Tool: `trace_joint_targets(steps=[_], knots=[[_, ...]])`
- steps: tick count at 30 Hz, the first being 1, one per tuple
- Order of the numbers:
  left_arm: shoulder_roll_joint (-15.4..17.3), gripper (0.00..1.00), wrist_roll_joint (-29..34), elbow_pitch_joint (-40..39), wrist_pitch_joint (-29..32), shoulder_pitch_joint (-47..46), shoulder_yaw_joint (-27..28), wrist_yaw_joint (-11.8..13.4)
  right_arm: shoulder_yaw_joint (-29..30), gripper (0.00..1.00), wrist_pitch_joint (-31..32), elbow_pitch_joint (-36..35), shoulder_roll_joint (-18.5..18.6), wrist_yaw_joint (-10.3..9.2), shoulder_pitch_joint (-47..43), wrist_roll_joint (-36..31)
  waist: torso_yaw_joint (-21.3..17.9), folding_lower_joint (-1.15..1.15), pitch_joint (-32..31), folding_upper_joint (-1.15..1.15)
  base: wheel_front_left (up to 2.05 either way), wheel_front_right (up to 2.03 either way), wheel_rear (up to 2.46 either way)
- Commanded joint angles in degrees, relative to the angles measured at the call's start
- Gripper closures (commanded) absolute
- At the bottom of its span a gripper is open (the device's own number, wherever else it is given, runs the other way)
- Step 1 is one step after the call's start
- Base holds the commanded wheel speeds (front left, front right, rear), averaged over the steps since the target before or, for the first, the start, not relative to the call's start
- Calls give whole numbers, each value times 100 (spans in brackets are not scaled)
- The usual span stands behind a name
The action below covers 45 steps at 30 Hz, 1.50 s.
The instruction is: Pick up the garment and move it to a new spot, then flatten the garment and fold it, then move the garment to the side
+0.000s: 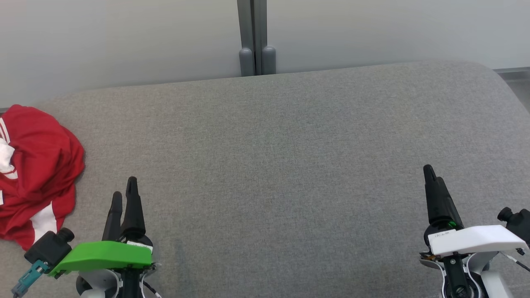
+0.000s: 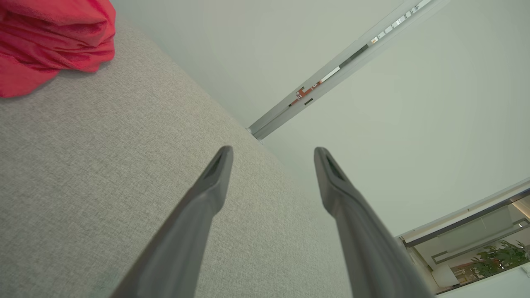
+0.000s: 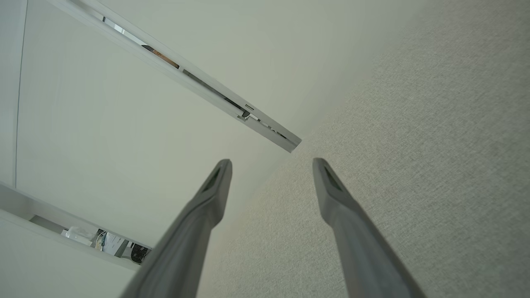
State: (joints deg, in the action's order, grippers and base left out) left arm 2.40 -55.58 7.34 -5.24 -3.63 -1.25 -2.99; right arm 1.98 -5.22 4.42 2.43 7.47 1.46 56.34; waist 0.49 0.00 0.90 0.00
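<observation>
The garment [image 1: 35, 174] is a red piece with white stripes, crumpled in a heap at the far left edge of the grey fabric surface [image 1: 281, 157]. In the left wrist view the garment [image 2: 49, 37] fills the upper left corner. My left gripper [image 1: 124, 192] stands open just right of the heap, not touching it, with nothing between its fingers [image 2: 215, 178]. Far off at the lower right, my right gripper [image 1: 432, 174] is open too and holds nothing. Its fingers [image 3: 327, 186] hover over bare fabric.
A pale wall [image 1: 124, 41] runs behind the surface, with a grey vertical post [image 1: 254, 37] at its middle. The surface's rounded far right corner [image 1: 501, 78] drops off toward the floor.
</observation>
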Motion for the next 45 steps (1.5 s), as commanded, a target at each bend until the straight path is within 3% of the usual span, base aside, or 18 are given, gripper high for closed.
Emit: trace_joint_targets(steps=[1, 18, 45], knots=[[39, 0, 238, -105, -66, -88, -24, 38, -22, 0, -67, -121, 34, 2, 6, -204, 2, 0, 1, 0, 0, 0, 0], [48, 0, 1689, -100, -338, -17, -139, 142, -77, 0, -338, -238, 42, 2, -101, -1458, 30, 0, -16, 0, 0, 0, 0], [58, 0, 3428, 117, -697, 76, -238, 238, -161, 0, -700, -258, 73, 3, -259, -3108, 90, 0, -79, 0, 0, 0, 0]])
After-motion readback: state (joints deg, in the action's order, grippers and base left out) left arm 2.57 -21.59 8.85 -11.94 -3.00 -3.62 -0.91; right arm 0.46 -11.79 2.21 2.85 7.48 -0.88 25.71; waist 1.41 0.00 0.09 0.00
